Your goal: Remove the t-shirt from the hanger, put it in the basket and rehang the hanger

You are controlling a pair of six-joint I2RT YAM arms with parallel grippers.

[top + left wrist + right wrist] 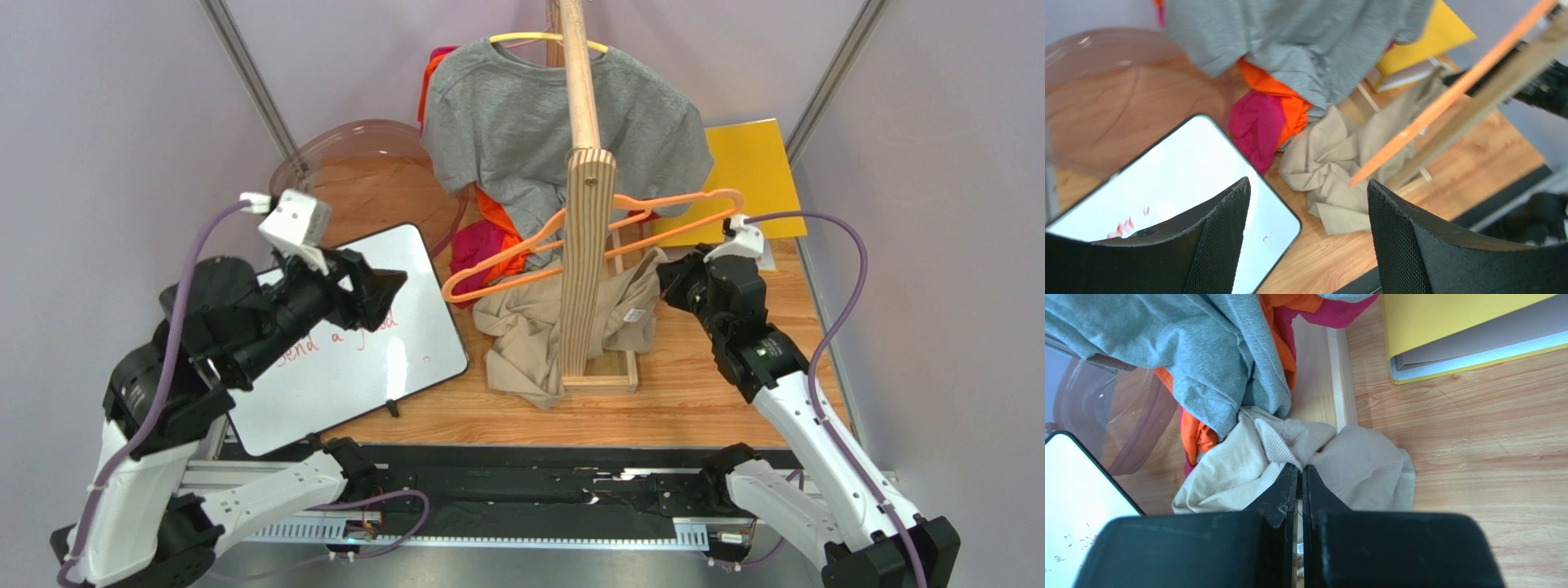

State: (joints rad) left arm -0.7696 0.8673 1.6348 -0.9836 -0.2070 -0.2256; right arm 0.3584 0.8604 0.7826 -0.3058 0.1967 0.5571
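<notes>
The beige t-shirt (pixel 528 337) lies crumpled on the table at the foot of the wooden stand, off the hanger. The orange hanger (pixel 672 201) hangs bare and tilted on the stand above it. My right gripper (pixel 669 276) is at the shirt's right side, shut on the ribbed collar (pixel 1281 444); the right wrist view shows beige cloth (pixel 1364 468) spreading from its fingertips (pixel 1300 468). My left gripper (pixel 374 288) hovers over the whiteboard, left of the shirt. It is open (pixel 1309 202) with nothing between its fingers, and its view shows the t-shirt (pixel 1327 153) and hanger (pixel 1450 95) ahead.
A wooden stand (pixel 586 245) rises mid-table and carries a grey t-shirt (pixel 515 123) on a yellow hanger. Orange and magenta cloths (pixel 485 239) lie behind the beige shirt. A whiteboard (pixel 356 355), a clear tub (pixel 356 165) and a yellow folder (pixel 748 159) surround them.
</notes>
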